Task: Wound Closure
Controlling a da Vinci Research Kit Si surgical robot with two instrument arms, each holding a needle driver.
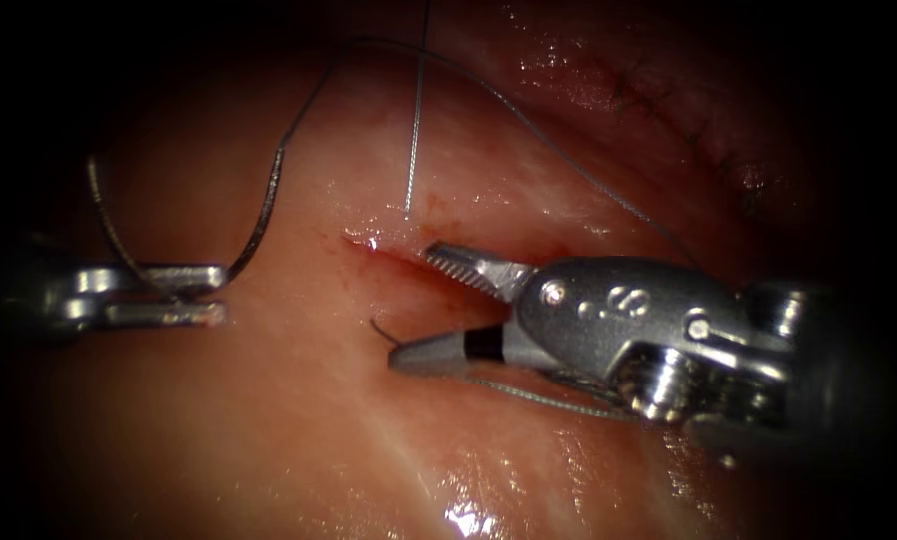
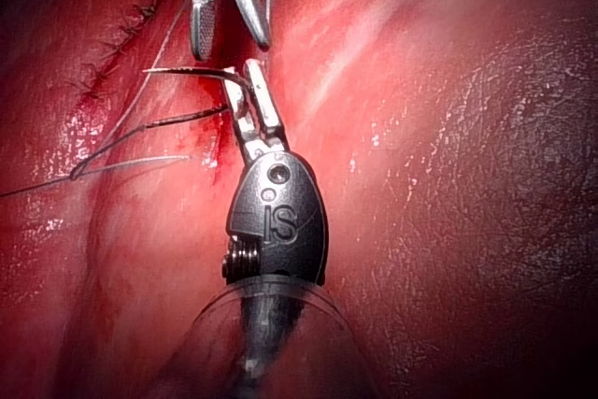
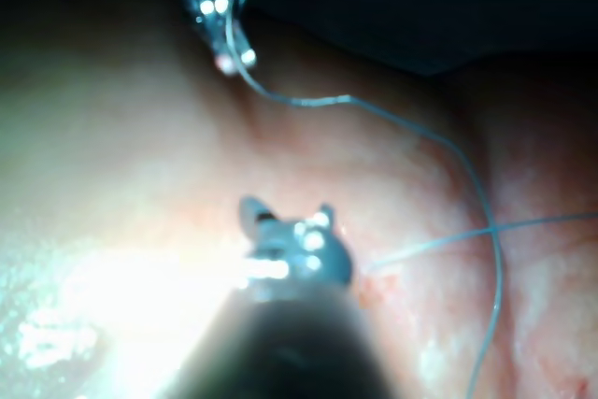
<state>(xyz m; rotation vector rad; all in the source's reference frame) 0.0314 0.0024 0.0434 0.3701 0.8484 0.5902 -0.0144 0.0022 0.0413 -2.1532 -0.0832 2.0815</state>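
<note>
- Left tool point(image 1: 218, 295), in the endoscope view, is well to the left of the cut point(image 1: 388, 250), clear of the tissue point(image 1: 268, 430). Its jaws are closed on the needle point(image 1: 108, 225) at about mid-curve.
- Right tool point(image 1: 411, 305) is at the cut with its jaws spread wide, holding nothing. The thread point(image 1: 568, 160) arcs above it, and one strand meets the tissue just above the cut.
- Left wrist view: left tool point(image 2: 241, 72) grips the needle point(image 2: 187, 72), which is out of the tissue. Right tool point(image 2: 232, 48) is near it, jaws apart.
- Right wrist view: right tool point(image 3: 286, 207) is wide and empty, with the thread point(image 3: 448, 151) looping beside it.
</note>
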